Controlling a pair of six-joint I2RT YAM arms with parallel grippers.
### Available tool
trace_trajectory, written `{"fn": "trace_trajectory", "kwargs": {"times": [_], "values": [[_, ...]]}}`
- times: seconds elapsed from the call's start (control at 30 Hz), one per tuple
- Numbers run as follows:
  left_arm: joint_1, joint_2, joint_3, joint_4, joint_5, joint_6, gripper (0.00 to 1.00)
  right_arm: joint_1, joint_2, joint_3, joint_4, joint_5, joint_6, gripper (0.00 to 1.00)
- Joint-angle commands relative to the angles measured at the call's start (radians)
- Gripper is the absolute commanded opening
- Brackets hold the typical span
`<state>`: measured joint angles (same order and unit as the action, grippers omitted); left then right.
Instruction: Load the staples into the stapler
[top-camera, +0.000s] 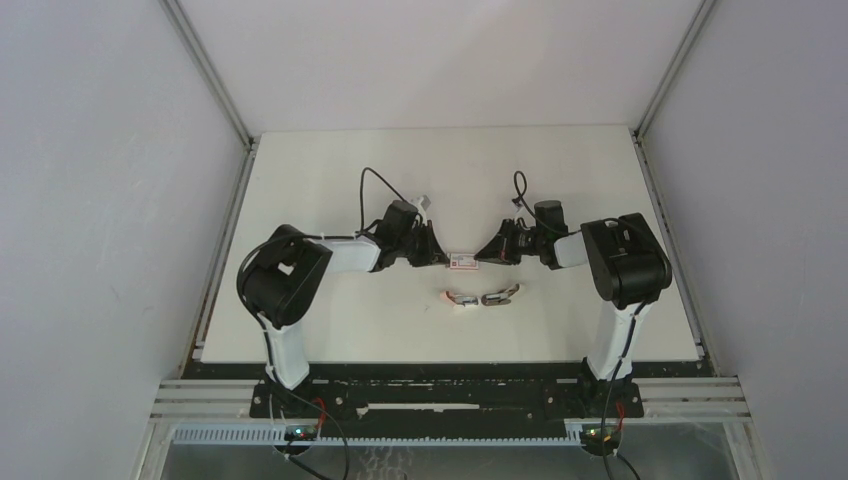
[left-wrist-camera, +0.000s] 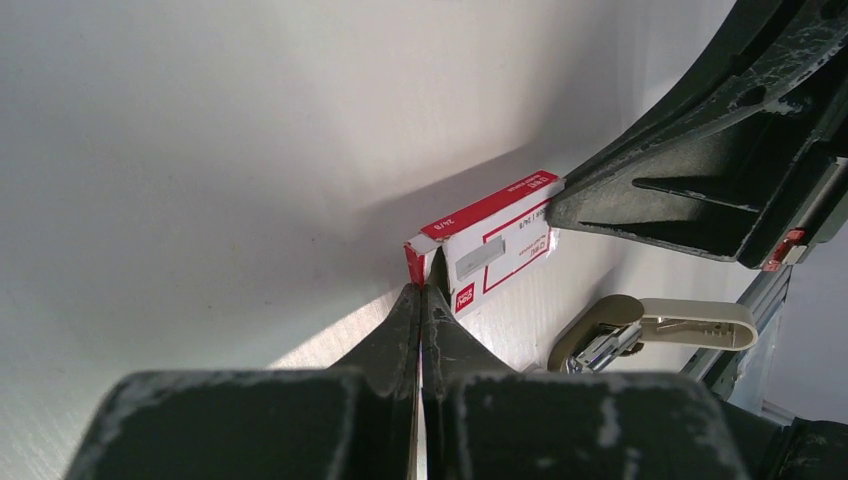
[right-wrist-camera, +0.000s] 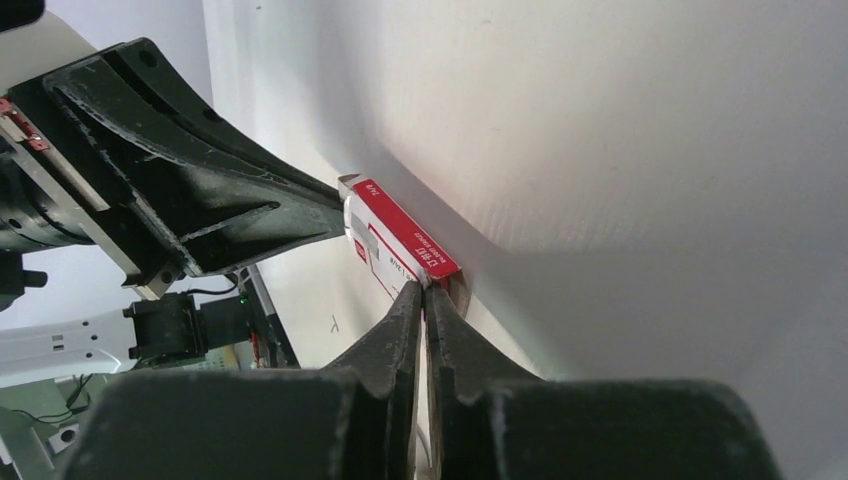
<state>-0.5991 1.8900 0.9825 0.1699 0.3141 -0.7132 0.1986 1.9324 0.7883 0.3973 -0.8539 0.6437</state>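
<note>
Clearly, the staple box (top-camera: 463, 262) lay on the table (top-camera: 330, 170) with its long axis running from one pincer to the other; the left gripper (left-wrist-camera: 422, 292) had its fingers pressed together at one end, the right gripper (right-wrist-camera: 426, 290) likewise at the other; whether either nipped a flap I could not tell; both arms were equally near. I read "24/6" on the red edge; the pink stapler (top-camera: 458, 298) lay just nearer the bases.

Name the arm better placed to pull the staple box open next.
Right, probably: the right gripper is shut on the staple box end where a pale tab seems to show; the left gripper clamps the opposite end.
</note>
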Motion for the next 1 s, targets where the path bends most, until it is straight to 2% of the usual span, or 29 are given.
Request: {"fn": "trace_trajectory", "kwargs": {"times": [0.0,0.1,0.23,0.3,0.43,0.73,0.97], "values": [[0.001,0.003,0.061,0.032,-0.007,0.013,0.0,0.005,-0.005,0.025,0.049,-0.043,0.003,0.05],[0.001,0.005,0.061,0.031,-0.009,0.012,0.0,0.011,-0.006,0.025,0.05,-0.049,0.0,0.1],[0.001,0.007,0.062,0.034,-0.005,0.011,0.0,0.016,0.007,0.025,0.06,-0.055,0.008,0.12],[0.001,0.009,0.062,0.034,-0.001,0.009,0.0,0.018,0.014,0.025,0.068,-0.056,0.013,0.11],[0.001,0.008,0.06,0.036,-0.003,0.011,0.0,0.017,0.02,0.025,0.07,-0.051,0.018,0.0],[0.012,-0.014,0.028,0.036,-0.052,0.007,0.0,-0.021,-0.051,-0.004,-0.03,0.096,-0.049,0.0],[0.018,-0.013,0.021,0.039,-0.049,0.01,0.0,-0.065,-0.054,-0.017,-0.053,0.107,-0.064,0.0]]}}
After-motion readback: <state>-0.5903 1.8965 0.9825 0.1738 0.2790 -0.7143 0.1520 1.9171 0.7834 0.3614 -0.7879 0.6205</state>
